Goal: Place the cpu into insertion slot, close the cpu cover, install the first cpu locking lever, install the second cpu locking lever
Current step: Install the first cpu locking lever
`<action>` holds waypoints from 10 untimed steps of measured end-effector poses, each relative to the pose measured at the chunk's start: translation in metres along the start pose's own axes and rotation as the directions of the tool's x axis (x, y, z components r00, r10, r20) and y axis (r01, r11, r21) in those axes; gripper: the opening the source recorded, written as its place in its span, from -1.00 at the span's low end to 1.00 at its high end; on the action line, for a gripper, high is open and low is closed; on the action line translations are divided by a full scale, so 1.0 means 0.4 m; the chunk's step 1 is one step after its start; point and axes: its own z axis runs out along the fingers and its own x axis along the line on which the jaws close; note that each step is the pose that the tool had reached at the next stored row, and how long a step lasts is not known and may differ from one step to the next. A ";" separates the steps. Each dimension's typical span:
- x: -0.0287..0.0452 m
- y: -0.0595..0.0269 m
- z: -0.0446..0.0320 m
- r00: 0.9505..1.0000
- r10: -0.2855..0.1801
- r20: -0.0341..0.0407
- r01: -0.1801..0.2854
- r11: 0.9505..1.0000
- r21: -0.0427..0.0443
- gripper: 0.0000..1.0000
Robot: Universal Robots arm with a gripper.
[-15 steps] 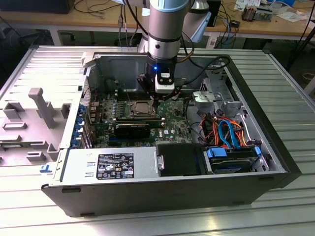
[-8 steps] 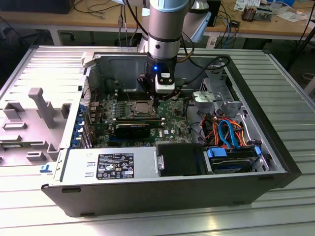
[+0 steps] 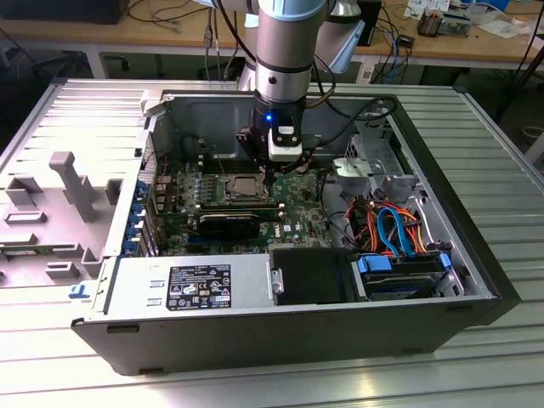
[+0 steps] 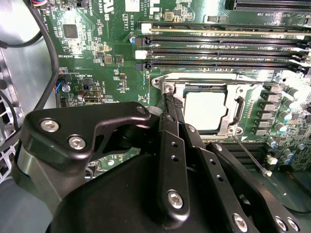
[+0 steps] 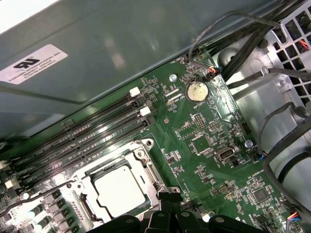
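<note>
Exterior view, left to right: a grey plastic jig (image 3: 72, 183) sits on the table, then the open pc case (image 3: 255, 336) with the green board (image 3: 297, 212) inside. The cpu (image 3: 246, 184) is seated in the insertion slot (image 4: 158, 81), roughly mid-board, beside the long memory slots (image 4: 218, 51). The cpu cover (image 4: 228, 88) lies flat over it and the chip's top shows through the window. The gripper (image 3: 270, 177) is low over the board, just to the exterior view's right of the socket. Drive cables (image 3: 391, 225) are further right, well apart from it. In the second wrist view the fingers (image 4: 171, 145) are drawn together with no gap visible at the tips and nothing between them, and the tips sit at the near corner of the socket frame. Key relation: the chip lies to the second wrist view's right of the tips, across that corner. A thin wire lever (image 4: 249, 155) sits on the socket's far side, its long axis running away from the far corner. It stands clear of the frame, so it looks unlatched. Whether the tips touch the frame can't be told.
</note>
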 end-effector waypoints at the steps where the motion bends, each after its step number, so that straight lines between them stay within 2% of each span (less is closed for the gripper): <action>1: 0.000 0.000 0.000 1.000 -0.001 0.000 0.001 1.000 0.000 -0.79; 10: 0.000 0.000 0.000 1.000 -0.006 0.000 0.006 1.000 0.000 -0.79</action>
